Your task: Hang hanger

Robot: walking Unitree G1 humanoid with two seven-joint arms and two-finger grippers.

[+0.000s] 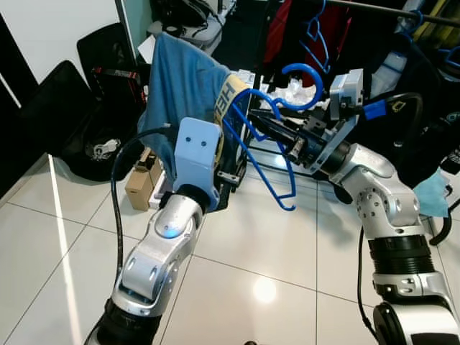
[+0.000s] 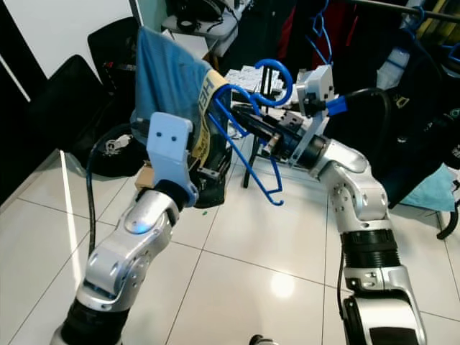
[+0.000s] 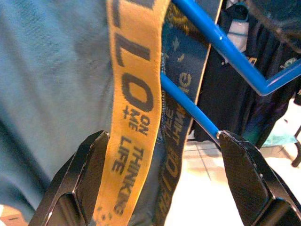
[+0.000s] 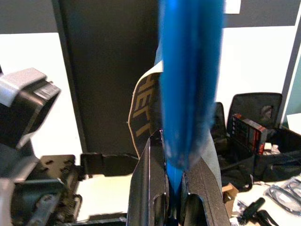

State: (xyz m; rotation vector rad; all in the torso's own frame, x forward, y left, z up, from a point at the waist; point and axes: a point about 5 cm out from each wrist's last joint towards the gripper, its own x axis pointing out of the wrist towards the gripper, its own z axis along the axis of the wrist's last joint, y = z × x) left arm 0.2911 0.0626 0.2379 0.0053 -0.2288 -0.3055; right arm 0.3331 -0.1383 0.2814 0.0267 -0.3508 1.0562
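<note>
Between the right end effector's (image 1: 282, 138) closed fingers, the blue hanger (image 1: 269, 154); left end effector (image 3: 164, 179) open beside it.

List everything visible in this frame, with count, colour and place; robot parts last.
hanger: one, blue, clamped in the right gripper, hook up.
shirt: one, blue with a yellow lettered band, draped on the hanger by the left gripper.
rail: one, dark, top right, with clothes and blue hangers on it.
bags: black, on the floor at left.
box: one, brown, on the floor behind the left arm.
floor: white glossy tiles.
left gripper: fingers open around the shirt's band.
right gripper: shut on the hanger.
</note>
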